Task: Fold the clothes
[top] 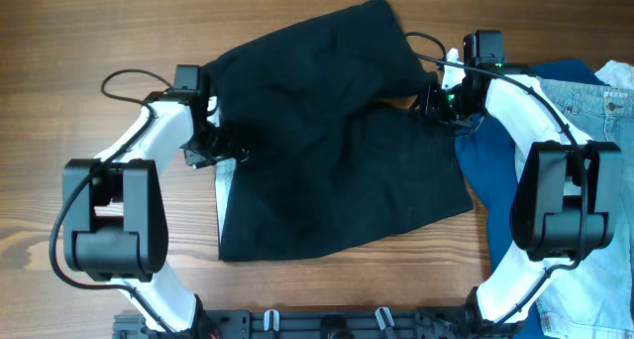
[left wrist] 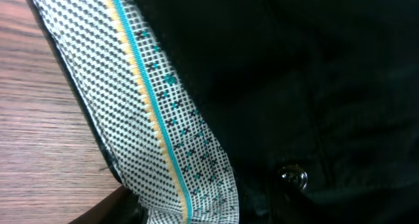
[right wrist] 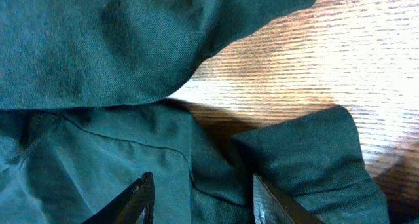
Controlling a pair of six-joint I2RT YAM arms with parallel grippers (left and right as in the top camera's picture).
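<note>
The black shorts [top: 327,151] lie spread and rumpled across the middle of the wooden table. Their white patterned waist lining [top: 225,175] shows at the left edge. My left gripper [top: 220,146] is at that waist edge. In the left wrist view the lining [left wrist: 150,106] fills the frame next to black fabric [left wrist: 294,67] with a button [left wrist: 294,177], and a fold of lining lies between the spread jaws [left wrist: 196,207]. My right gripper [top: 443,101] is at the shorts' right side. In the right wrist view its open fingers [right wrist: 201,185] hover over a fold of the shorts [right wrist: 98,54].
A royal-blue garment [top: 490,175] lies at the right, touching the shorts' right edge. Light blue denim jeans [top: 594,96] lie beyond it at the far right. Bare wooden table [top: 59,42] shows at the left and back, and also in the right wrist view [right wrist: 340,60].
</note>
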